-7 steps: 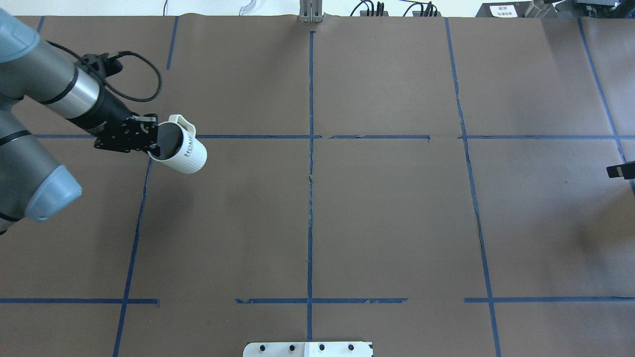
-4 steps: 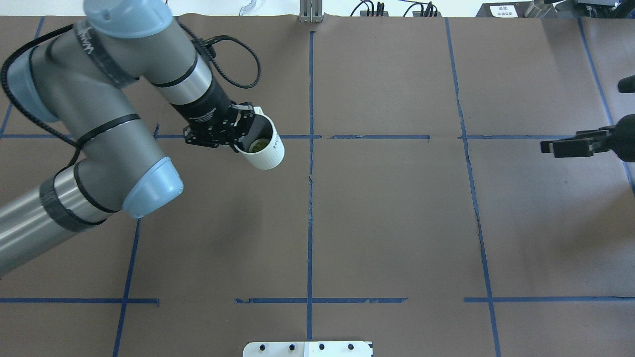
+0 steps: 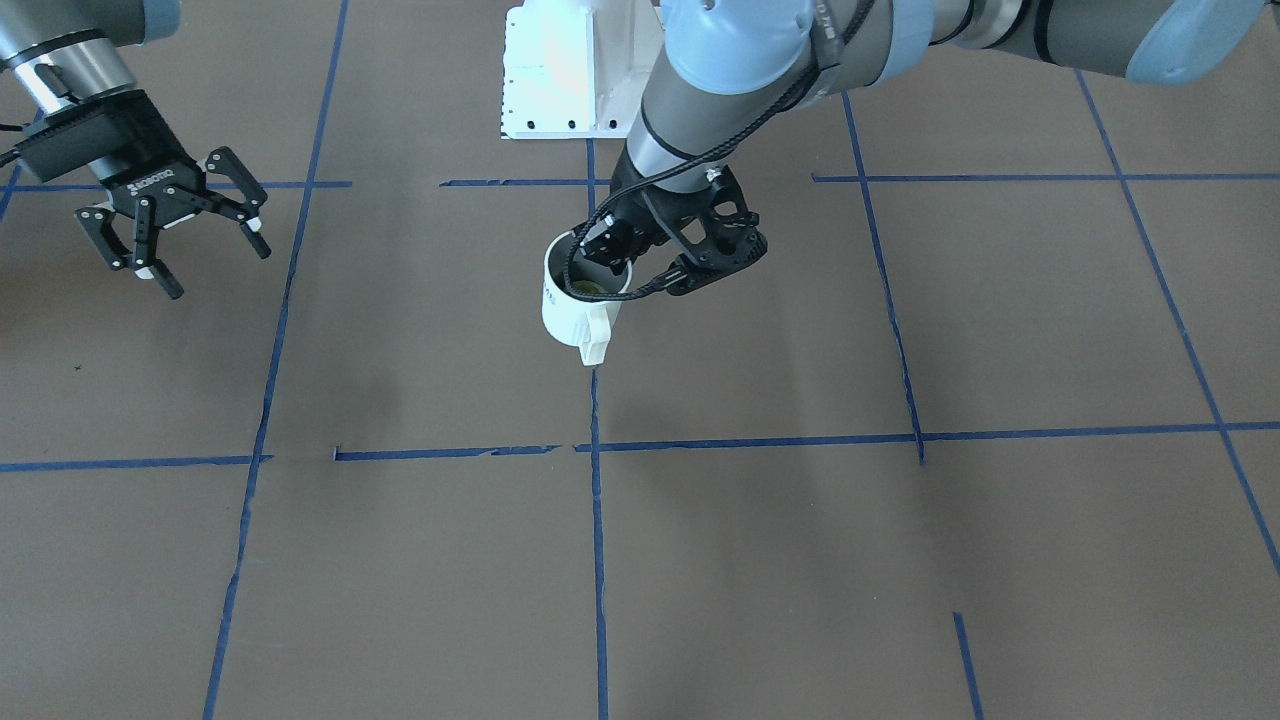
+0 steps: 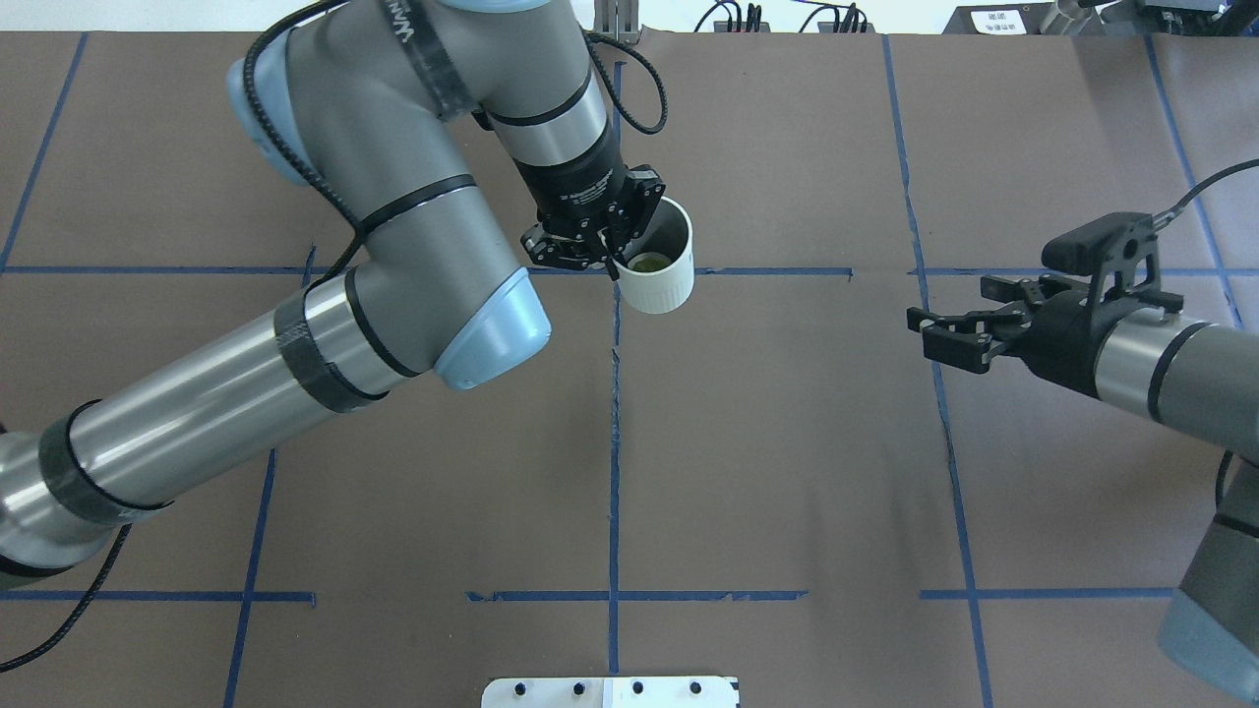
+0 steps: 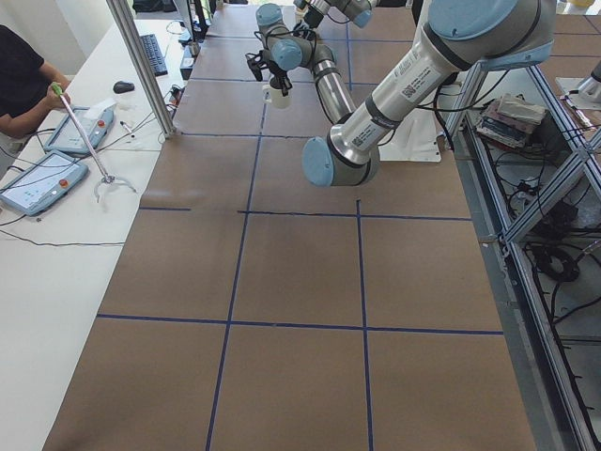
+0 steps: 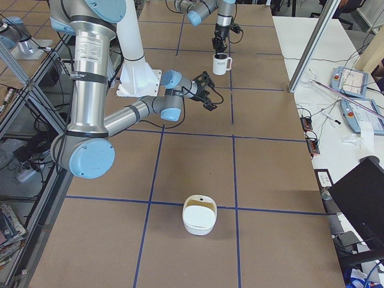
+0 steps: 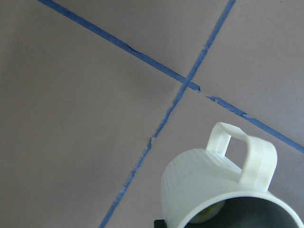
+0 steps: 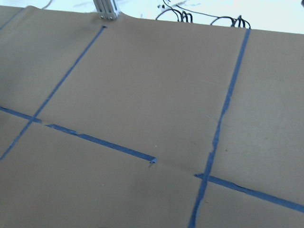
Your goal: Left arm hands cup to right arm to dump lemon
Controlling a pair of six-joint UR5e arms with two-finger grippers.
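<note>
My left gripper (image 4: pixel 620 254) is shut on the near rim of the white ribbed cup (image 4: pixel 661 273), one finger inside and one outside. It holds the cup mouth-up above the table's centre line. The yellow-green lemon (image 4: pixel 646 263) lies in the grey bottom of the cup. In the front view the cup (image 3: pixel 570 312) has its handle turned away from the robot, with the lemon (image 3: pixel 588 289) inside and my left gripper (image 3: pixel 612 262) above it. The left wrist view shows the cup (image 7: pixel 209 183). My right gripper (image 4: pixel 934 329) is open and empty, well to the right of the cup and pointed towards it; it also shows in the front view (image 3: pixel 165 255).
Brown paper with blue tape lines (image 4: pixel 615 442) covers the table. A white mount plate (image 4: pixel 610 691) sits at the near edge. A white bowl (image 6: pixel 200 214) stands at the table's right end. A person with tablets (image 5: pixel 38 85) is across the table.
My left arm has swung right, carrying the cup from the left part of the table to the centre line. My right gripper has come in from the right edge towards the middle.
</note>
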